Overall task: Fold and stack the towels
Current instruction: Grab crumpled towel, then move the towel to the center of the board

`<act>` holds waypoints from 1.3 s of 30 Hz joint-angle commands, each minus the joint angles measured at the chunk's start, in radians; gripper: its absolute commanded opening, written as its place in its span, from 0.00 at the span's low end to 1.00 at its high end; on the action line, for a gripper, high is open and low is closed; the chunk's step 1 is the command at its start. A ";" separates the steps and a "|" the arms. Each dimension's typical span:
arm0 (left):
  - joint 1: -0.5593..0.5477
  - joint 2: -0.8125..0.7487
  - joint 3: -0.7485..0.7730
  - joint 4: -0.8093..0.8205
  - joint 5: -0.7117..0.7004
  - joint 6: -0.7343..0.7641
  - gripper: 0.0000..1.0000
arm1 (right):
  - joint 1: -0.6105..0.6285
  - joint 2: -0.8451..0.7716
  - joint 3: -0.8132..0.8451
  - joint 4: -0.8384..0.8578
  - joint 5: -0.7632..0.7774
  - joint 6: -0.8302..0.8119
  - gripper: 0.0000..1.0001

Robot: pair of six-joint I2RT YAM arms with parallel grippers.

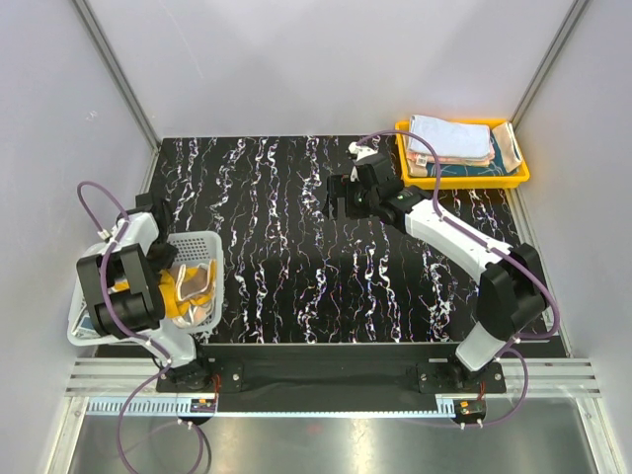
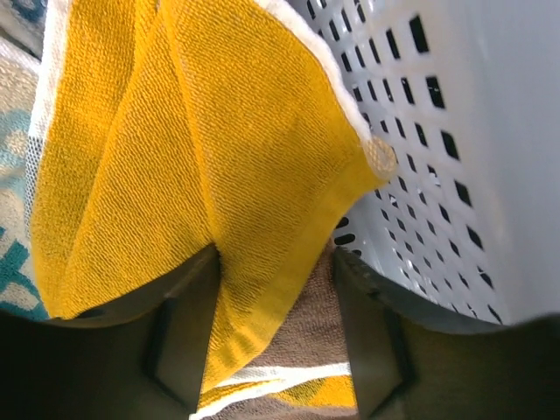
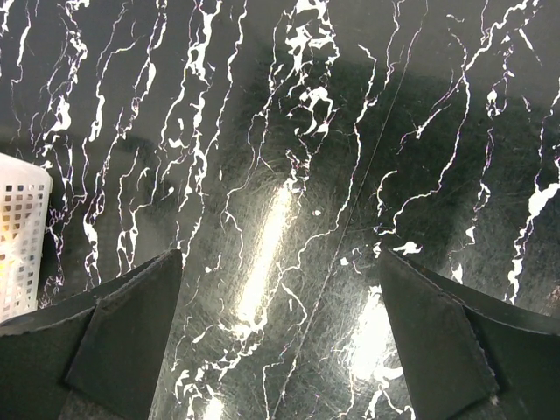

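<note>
In the left wrist view an orange-yellow towel (image 2: 192,149) hangs in a fold between the fingers (image 2: 188,324) of my left gripper (image 2: 276,262). The jaws stand apart, and the fold touches only the left finger. Under it lies a brown towel (image 2: 306,341) with yellow and white edging. In the top view the left arm reaches down into the white mesh basket (image 1: 193,242), where the orange-yellow towel (image 1: 173,298) and a beige towel (image 1: 199,281) show. My right gripper (image 1: 338,202) hovers open over the dark table (image 3: 278,258) with nothing between its fingers. Folded towels (image 1: 449,138) lie stacked in the yellow tray (image 1: 464,181).
The basket's perforated wall (image 2: 437,131) stands close on the right of the left gripper. A teal-patterned cloth (image 2: 13,262) shows at the left edge. A corner of the basket (image 3: 17,236) shows at the left of the right wrist view. Grey walls enclose the marbled table (image 1: 276,276).
</note>
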 commanded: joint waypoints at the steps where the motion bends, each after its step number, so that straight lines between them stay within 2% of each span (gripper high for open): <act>1: 0.010 0.003 0.032 0.046 -0.055 -0.004 0.52 | 0.007 -0.029 -0.005 0.034 -0.010 0.005 1.00; 2: 0.011 -0.001 0.024 0.043 -0.054 -0.003 0.47 | 0.007 -0.029 -0.005 0.035 -0.007 0.003 1.00; 3: 0.011 -0.006 0.027 0.037 -0.051 -0.004 0.31 | 0.007 -0.026 -0.004 0.032 -0.002 0.005 1.00; 5: 0.013 -0.032 0.035 0.022 -0.051 -0.001 0.17 | 0.009 -0.025 0.001 0.029 -0.002 0.003 1.00; 6: 0.013 -0.046 0.044 0.014 -0.052 0.000 0.05 | 0.007 -0.028 0.001 0.027 -0.001 0.003 1.00; 7: 0.013 -0.084 0.052 0.008 -0.054 0.009 0.00 | 0.009 -0.026 0.004 0.024 0.001 0.002 1.00; 10: 0.011 -0.151 0.078 -0.026 -0.060 0.029 0.00 | 0.009 -0.028 0.004 0.023 0.005 0.000 1.00; 15: -0.030 -0.351 0.111 -0.033 -0.042 0.072 0.00 | 0.010 -0.037 0.010 0.023 0.004 0.002 1.00; 19: -0.139 -0.446 0.214 -0.055 -0.058 0.100 0.00 | 0.010 -0.054 0.016 0.015 0.016 0.000 1.00; 21: -0.229 -0.467 0.297 -0.067 -0.063 0.111 0.00 | 0.009 -0.066 0.022 0.009 0.021 0.000 1.00; 24: -0.373 -0.457 0.421 -0.079 -0.068 0.131 0.00 | 0.009 -0.092 0.024 0.003 0.073 -0.005 1.00; 28: -0.592 -0.362 0.603 -0.110 -0.092 0.177 0.00 | 0.009 -0.117 0.048 -0.041 0.139 -0.015 1.00; 33: -0.764 -0.236 0.858 -0.159 -0.124 0.229 0.00 | 0.007 -0.161 0.088 -0.069 0.203 -0.015 1.00; 37: -0.916 -0.169 1.011 -0.203 -0.163 0.241 0.00 | 0.007 -0.215 0.097 -0.074 0.248 -0.012 1.00; 39: -0.958 -0.152 1.042 -0.211 -0.197 0.237 0.00 | 0.009 -0.246 0.093 -0.069 0.254 -0.011 1.00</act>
